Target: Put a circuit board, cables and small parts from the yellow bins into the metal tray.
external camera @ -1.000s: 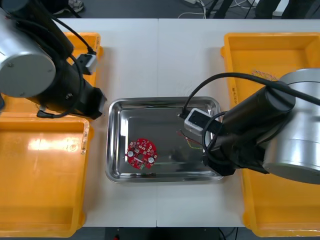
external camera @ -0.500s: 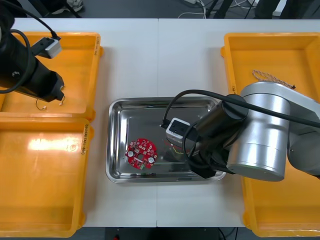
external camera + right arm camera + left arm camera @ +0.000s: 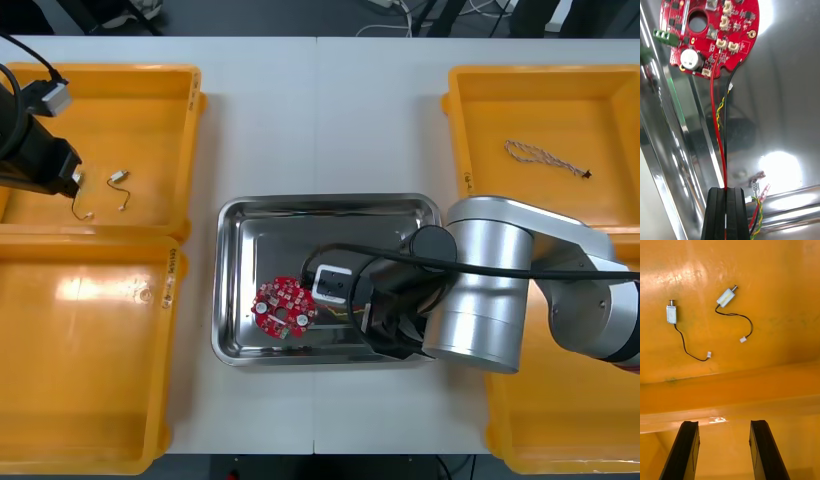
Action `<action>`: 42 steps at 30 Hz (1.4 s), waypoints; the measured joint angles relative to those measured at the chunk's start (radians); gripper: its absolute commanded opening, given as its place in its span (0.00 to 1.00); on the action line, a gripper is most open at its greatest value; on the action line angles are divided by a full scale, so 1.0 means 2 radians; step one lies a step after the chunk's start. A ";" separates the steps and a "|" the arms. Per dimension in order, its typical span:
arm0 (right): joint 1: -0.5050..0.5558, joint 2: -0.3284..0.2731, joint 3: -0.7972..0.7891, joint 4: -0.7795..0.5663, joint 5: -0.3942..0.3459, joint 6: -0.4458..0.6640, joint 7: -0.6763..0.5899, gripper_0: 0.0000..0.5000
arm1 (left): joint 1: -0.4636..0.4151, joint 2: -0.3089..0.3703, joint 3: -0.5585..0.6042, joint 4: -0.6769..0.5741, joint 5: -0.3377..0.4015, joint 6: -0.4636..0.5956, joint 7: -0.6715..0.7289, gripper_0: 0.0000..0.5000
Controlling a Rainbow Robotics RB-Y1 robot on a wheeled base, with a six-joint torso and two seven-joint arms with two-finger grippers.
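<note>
Placement step: right gripper (image 3: 725, 189) pinches a cable (image 3: 718, 131) inside the tray (image 3: 330, 203); we expect release next. Left gripper (image 3: 724, 423), spread, hovers above small parts (image 3: 725, 297).

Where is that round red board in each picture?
Front view: the circuit board lies low-left in the metal tray.
Right wrist view: beyond the right gripper, whose shut jaws pinch cables running to it.
Left wrist view: a yellow bin with small metal parts instead.
Shared landmark: the tray.
</note>
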State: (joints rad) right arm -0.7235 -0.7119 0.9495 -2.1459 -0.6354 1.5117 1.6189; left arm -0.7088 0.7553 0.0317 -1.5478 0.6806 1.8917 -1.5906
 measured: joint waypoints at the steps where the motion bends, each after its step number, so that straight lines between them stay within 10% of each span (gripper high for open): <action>1: 0.000 0.000 0.000 0.001 0.000 0.000 0.003 0.00 | -0.002 0.000 0.001 0.011 -0.004 -0.008 -0.016 0.78; 36: -0.001 -0.021 0.058 0.060 0.020 -0.066 0.105 0.00 | -0.040 0.000 -0.011 0.258 -0.024 -0.277 -0.292 0.79; 38: -0.001 -0.021 0.058 0.060 0.020 -0.066 0.105 0.29 | -0.040 0.000 -0.016 0.261 -0.024 -0.282 -0.292 0.79; 40: -0.001 -0.021 0.058 0.060 0.020 -0.066 0.105 0.81 | -0.040 0.000 -0.019 0.264 -0.024 -0.284 -0.292 0.78; 42: -0.001 -0.021 0.058 0.060 0.023 -0.066 0.105 0.98 | -0.040 0.000 -0.022 0.267 -0.024 -0.290 -0.292 0.78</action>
State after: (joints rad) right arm -0.7253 -0.7546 1.0658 -2.0252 -0.5900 1.3801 1.8290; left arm -0.7887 0.7551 -0.0120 -1.0128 0.6320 1.3109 -2.1751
